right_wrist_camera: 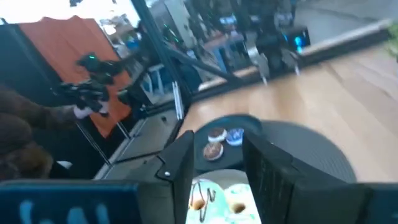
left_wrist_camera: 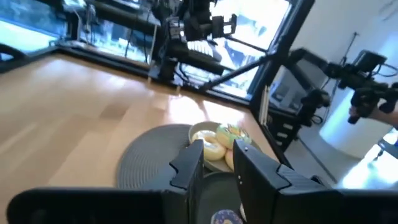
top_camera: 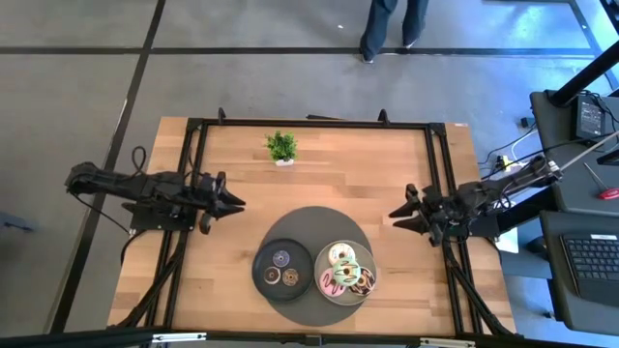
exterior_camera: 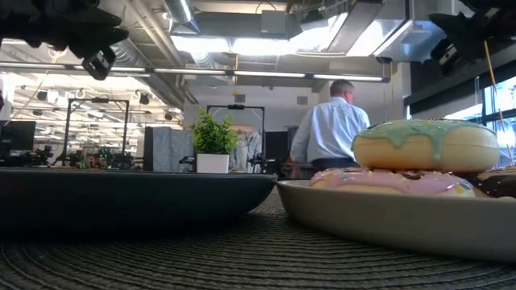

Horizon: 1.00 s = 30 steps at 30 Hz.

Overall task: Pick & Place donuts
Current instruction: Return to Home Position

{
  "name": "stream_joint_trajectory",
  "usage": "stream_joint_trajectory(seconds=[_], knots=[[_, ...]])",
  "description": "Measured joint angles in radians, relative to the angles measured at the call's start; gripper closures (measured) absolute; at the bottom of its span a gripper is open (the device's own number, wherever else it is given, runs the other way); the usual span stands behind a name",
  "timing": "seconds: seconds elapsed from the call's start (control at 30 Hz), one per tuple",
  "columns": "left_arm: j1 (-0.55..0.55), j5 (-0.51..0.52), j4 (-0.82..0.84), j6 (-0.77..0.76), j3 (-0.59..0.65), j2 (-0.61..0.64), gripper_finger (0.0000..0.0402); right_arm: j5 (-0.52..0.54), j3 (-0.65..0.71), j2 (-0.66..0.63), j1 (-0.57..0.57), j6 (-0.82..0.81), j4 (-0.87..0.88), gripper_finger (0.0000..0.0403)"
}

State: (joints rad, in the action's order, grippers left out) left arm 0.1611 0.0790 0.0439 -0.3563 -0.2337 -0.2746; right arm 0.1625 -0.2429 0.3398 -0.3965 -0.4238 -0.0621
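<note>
Closest to my low camera is the woven grey placemat [exterior_camera: 242, 258], with the black plate [exterior_camera: 129, 193] and the grey plate [exterior_camera: 379, 213] side by side on it. From above I count four large donuts crowded on the grey plate [top_camera: 373, 286]: white [top_camera: 340, 254], green [top_camera: 348, 272], pink [top_camera: 331, 283] and chocolate [top_camera: 364, 282]. At desk level the green donut [exterior_camera: 426, 145] lies on top of the pink one [exterior_camera: 387, 181]. Three small donuts sit on the black plate [top_camera: 261, 259]: a purple one [top_camera: 281, 257] and two brown ones [top_camera: 273, 276] [top_camera: 291, 279].

Both arms are off the plates, over the wooden desk [top_camera: 387, 164]. My left tool [top_camera: 237, 203] hangs at the desk's left side, pointing inward, holding nothing; its wrist view shows a narrow gap at the tool [left_wrist_camera: 219, 149]. My right tool [top_camera: 397, 215] hangs at the right side, facing it, also holding nothing, its fingers [right_wrist_camera: 180, 162] parted somewhat wider.

A small potted plant [top_camera: 281, 147] stands at the far edge of the desk, and a person [exterior_camera: 330, 129] is in the room beyond.
</note>
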Motion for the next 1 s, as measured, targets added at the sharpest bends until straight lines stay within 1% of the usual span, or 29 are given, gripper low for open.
stream_joint_trajectory(seconds=[0.07,0.2,0.37,0.57,0.7,0.9,1.0], knots=[[-0.017,0.0,0.001,0.001,0.024,0.046,0.0319,0.0,0.031,-0.046,0.0,0.033,-0.032,0.0266],[-0.051,0.001,-0.008,0.0,0.081,0.119,0.0319,-0.003,0.083,-0.129,0.0,0.045,-0.062,0.0266],[-0.087,-0.002,-0.024,0.0,0.141,0.194,0.0318,-0.022,0.113,-0.187,0.0,0.088,-0.081,0.0266],[-0.133,-0.003,-0.022,0.001,0.18,0.274,0.0322,-0.026,0.143,-0.269,0.0,0.129,-0.076,0.0266],[-0.165,-0.021,-0.022,0.002,0.187,0.274,0.0321,-0.035,0.151,-0.337,0.0,0.157,-0.053,0.0266],[-0.219,-0.044,-0.047,0.001,0.222,0.274,0.0319,-0.051,0.147,-0.339,0.0,0.194,-0.02,0.0266],[-0.246,-0.064,-0.064,0.01,0.225,0.272,0.0321,-0.042,0.147,-0.339,0.001,0.218,-0.011,0.0266]])
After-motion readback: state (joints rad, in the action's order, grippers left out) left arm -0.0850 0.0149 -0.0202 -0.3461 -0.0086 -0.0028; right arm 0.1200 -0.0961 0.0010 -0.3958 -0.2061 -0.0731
